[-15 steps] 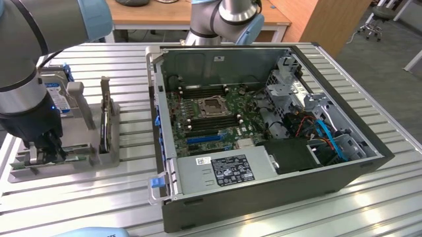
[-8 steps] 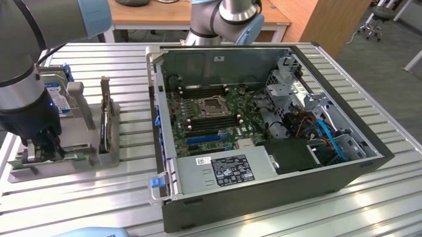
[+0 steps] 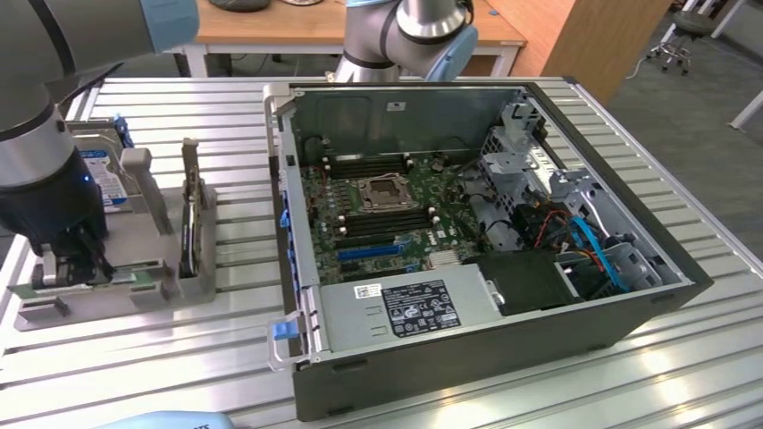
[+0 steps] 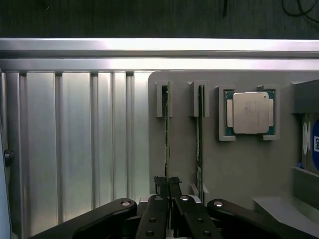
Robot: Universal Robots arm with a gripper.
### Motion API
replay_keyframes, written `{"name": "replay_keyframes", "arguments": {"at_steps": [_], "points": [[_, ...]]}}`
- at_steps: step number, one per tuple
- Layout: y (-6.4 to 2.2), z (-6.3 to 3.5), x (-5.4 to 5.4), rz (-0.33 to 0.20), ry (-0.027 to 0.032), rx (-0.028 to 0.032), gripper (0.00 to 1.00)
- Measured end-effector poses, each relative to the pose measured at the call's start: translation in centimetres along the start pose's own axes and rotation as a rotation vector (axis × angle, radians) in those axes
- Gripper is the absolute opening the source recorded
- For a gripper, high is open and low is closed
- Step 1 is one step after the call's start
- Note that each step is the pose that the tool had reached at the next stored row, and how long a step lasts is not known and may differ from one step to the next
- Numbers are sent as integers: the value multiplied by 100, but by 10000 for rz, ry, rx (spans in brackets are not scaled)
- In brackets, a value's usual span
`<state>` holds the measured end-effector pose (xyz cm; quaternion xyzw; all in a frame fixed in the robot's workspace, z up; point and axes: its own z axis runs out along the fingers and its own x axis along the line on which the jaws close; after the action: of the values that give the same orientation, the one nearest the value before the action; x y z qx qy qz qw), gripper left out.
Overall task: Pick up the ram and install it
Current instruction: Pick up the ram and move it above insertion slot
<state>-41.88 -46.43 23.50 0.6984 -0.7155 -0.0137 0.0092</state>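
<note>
Step in hand: the pick. Grasp is made, lift begun, install not started. End effector (image 4: 167, 180) is clenched; its fingers (image 4: 160, 185) are pinched together on the top edge of the ram (image 4: 166, 129), so I read it as grasping the ram. The ram is held on edge just above the outermost slot of the grey fixture tray (image 4: 239, 164) and looks raised, not seated there, as far as I can judge. The stick runs straight out from between the fingertips above its slot; how much of it lies under the fingers is hidden.

A second stick (image 4: 200, 124) stands just beside it in the next slot, parallel and not touching; then the CPU (image 4: 247, 113) in its pocket; then the hard drive (image 4: 314, 144) at the tray's far end.

In the exterior view the end effector (image 3: 74, 268) is down over the tray (image 3: 179, 286) at the exterior view's left, on the slatted surface (image 3: 155, 375). The open computer case (image 3: 394, 375) sits well apart to the exterior view's right, motherboard (image 3: 381, 214) exposed.

Judgement on what a lift calls for: a straight pull out of the slot guides, no twist; the thin board could bind or flex; stay off the neighbouring stick. The grip is on a narrow edge, so slip is the risk.
</note>
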Motion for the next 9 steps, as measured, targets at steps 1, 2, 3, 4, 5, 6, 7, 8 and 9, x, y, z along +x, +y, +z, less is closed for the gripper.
{"name": "replay_keyframes", "arguments": {"at_steps": [1, 2, 3, 4, 5, 6, 7, 8, 9], "points": [[1, -14, 0, -4, 0, -1, 12], [1, -29, 0, -8, 1, 0, 12], [1, -44, 0, -13, 1, 0, 12], [2, -59, 0, -18, 1, 0, 12], [2, -75, 0, -24, 1, -1, 12], [3, -90, -1, -31, 1, -1, 12], [3, -105, 0, -39, 1, -1, 12], [4, -120, -1, -48, 1, -1, 12], [4, -136, -1, -58, 2, -1, 12]]}}
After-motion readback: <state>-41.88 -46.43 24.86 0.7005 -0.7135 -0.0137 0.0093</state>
